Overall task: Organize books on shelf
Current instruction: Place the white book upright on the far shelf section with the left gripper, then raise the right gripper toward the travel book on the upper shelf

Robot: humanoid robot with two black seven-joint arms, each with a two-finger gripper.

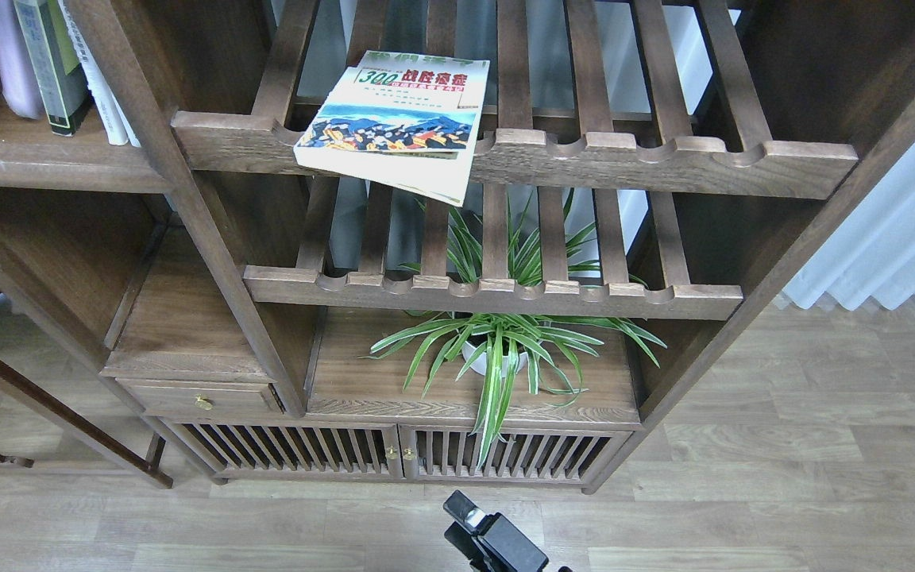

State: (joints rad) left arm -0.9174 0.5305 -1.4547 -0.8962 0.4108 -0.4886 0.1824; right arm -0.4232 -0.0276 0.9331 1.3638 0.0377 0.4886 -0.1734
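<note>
The cream book point(394, 123) with the "300" title lies flat on the upper slatted rack, its front corner hanging over the scalloped rail. On the solid dark-brown shelf point(52, 171) at top left, a pale purple-white book point(11, 67) stands upright at the view's edge. Next to it stands the black-grey book with the yellow-green panel point(51, 67). A black part of my arm point(497, 540) shows at the bottom centre, low above the floor; I take it for the right gripper, and its fingers cannot be told apart. The left gripper is out of view.
Thin white-spined books point(104, 79) stand right of the black-grey book against the post. A second slatted rack point(497, 298) lies below the first. A spider plant in a white pot point(497, 353) stands on the low cabinet top. A curtain point(886, 238) hangs at the right.
</note>
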